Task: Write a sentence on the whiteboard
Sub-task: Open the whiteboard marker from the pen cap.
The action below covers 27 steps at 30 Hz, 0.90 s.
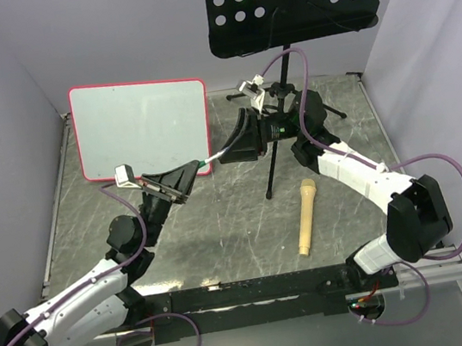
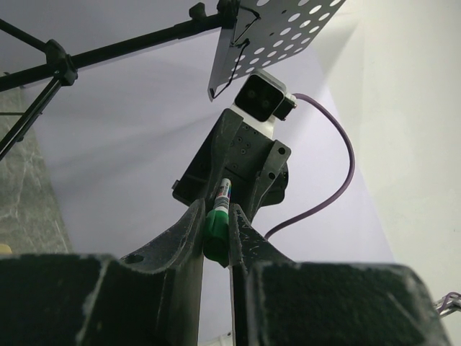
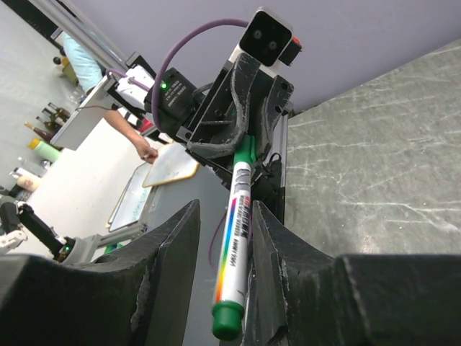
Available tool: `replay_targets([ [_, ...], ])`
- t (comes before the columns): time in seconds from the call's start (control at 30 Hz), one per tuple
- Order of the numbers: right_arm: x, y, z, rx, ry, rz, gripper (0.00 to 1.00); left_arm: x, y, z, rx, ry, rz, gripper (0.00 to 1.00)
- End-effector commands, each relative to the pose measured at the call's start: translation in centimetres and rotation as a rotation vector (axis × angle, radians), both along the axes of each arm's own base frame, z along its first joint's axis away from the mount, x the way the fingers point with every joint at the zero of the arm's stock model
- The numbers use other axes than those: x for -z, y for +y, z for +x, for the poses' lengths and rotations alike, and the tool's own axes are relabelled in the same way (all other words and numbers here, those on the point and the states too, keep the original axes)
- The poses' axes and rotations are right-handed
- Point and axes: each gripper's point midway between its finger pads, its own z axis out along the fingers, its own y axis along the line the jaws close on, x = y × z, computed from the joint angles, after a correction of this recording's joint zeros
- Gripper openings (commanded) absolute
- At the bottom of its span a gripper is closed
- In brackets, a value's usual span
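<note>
**Marker bridged between two tools, board unwritten**

The left tool (image 2: pixel 218 220) is nearly closed and clamped on the green end of the marker (image 3: pixel 234 238). From there the barrel runs straight across to the right tool (image 3: pixel 225 209). That tool's jaws stand partly closed around the rainbow-labelled barrel. One finger lies against it and a gap shows on the other side, so it does not look gripped there yet.

The whiteboard (image 1: pixel 141 121) lies just beyond the left tool, its near corner under that tool's fingers in the top view. No sentence shows on it.

The marker is probably light and stiff, with a smooth plastic barrel that could slip or twist. The labelled middle looks like the best place to hold it, squarely across the jaws. If the green end is a press-fit cap, it likely needs a straight pull along the barrel. The board looks thin, rigid and unclamped, so it may slide on the surface (image 1: pixel 224 244) under writing pressure.

No container shows in the top view. A beige club-shaped object (image 1: pixel 305 227) lies well apart, on the near side of the right tool.
</note>
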Motion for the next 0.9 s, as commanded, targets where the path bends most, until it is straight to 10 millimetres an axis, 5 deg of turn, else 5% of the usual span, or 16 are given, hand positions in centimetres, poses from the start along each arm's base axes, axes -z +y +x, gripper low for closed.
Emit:
replay_targets([
  [0.0,-1.0,0.3,0.0,-0.018,-0.052,0.020,0.43,-2.8,0.4,-0.4,0.005,-0.057,-0.062,0.01],
  [0.87,-1.0,0.0,0.1,-0.027,-0.053,0.021,0.38,-1.7,-0.1,-0.2,0.005,-0.022,0.008,0.01],
])
